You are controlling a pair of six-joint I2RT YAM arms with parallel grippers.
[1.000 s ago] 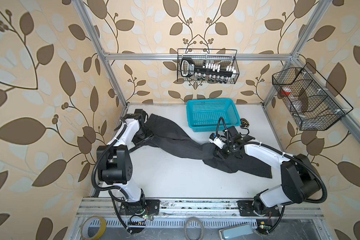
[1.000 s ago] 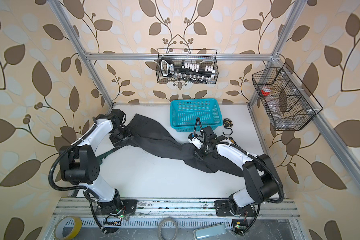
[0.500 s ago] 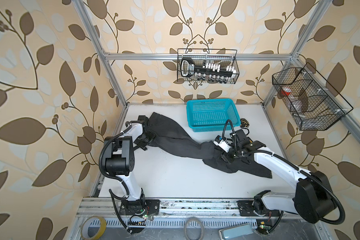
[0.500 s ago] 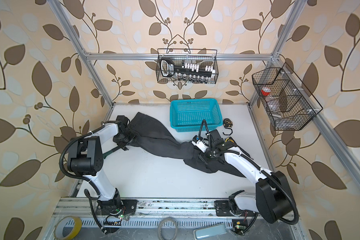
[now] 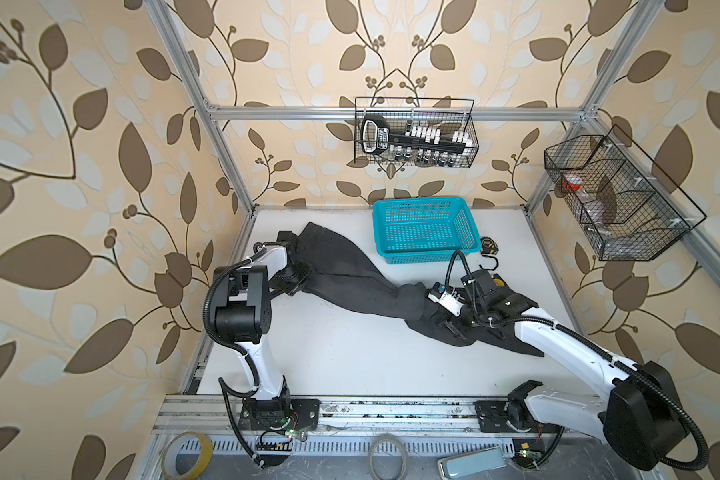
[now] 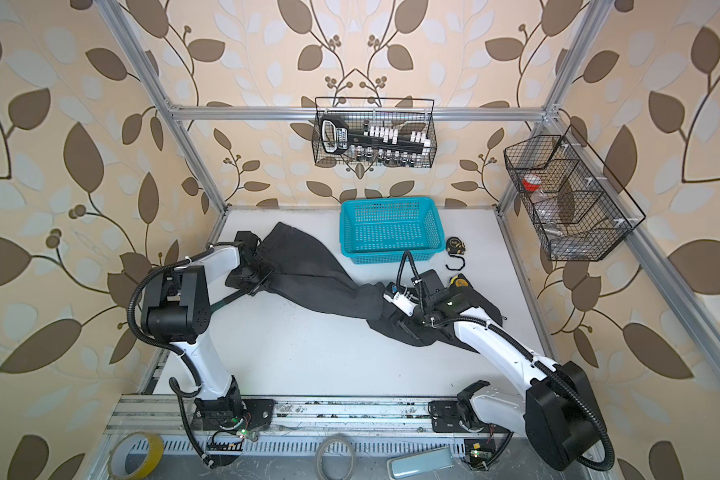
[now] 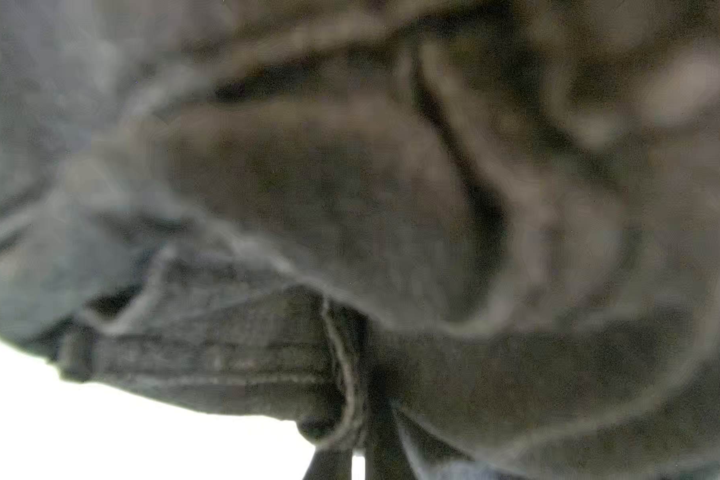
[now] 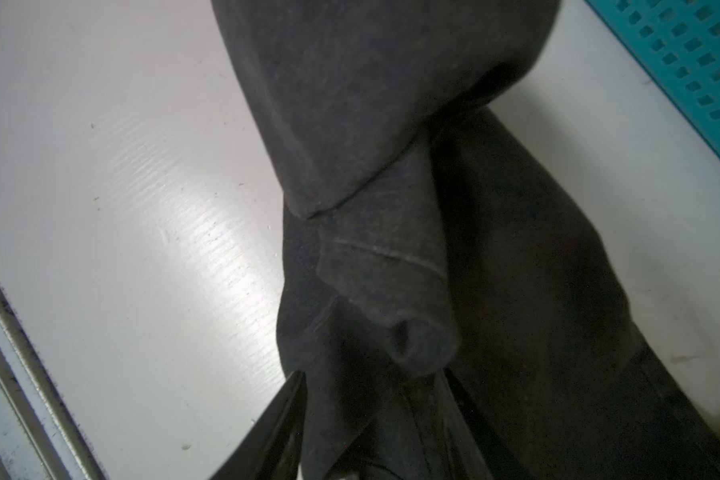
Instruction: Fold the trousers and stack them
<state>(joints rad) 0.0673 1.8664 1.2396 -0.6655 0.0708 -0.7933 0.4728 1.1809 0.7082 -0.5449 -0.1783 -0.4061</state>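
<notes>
Charcoal trousers (image 5: 350, 270) | left claw (image 7: 357, 459) pinches edge | right claw (image 8: 371, 399) straddles them

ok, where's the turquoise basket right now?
In both top views the turquoise basket sits at the back of the table, right of centre, just behind the middle stretch of the trousers.

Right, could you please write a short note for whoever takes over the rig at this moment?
Left tool: shut on the trousers at the end nearest it.
Right tool: jaws apart astride the bunched other end; grip unclear.
Trousers lie stretched and twisted across the table, near the basket.
Done: no fold yet. Left: fold and stack.
</notes>
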